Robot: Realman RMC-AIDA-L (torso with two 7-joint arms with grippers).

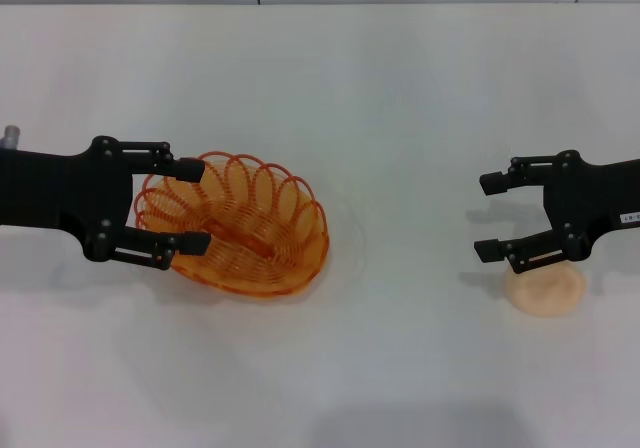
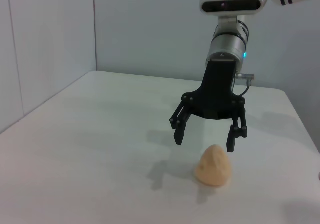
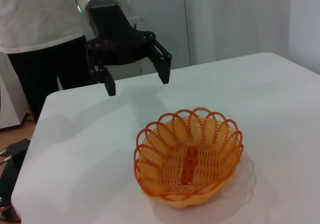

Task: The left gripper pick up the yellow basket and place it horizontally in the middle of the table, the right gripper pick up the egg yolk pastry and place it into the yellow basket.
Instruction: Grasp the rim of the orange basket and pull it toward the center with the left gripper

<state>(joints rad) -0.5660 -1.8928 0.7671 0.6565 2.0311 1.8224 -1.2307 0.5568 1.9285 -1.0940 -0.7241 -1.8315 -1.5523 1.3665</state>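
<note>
With jaws apart, the left gripper (image 1: 190,204) is poised over the yellow basket (image 1: 245,226) rim, to be lowered and closed; the right gripper (image 1: 495,215), jaws apart, is held above the egg yolk pastry (image 1: 546,290).

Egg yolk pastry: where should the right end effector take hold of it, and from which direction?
Probably across the widest part of the egg yolk pastry, coming straight down from above. It is a small smooth dome resting on the table with no handle or edge. The right end effector hangs open just above it, fingers slanting down.
</note>
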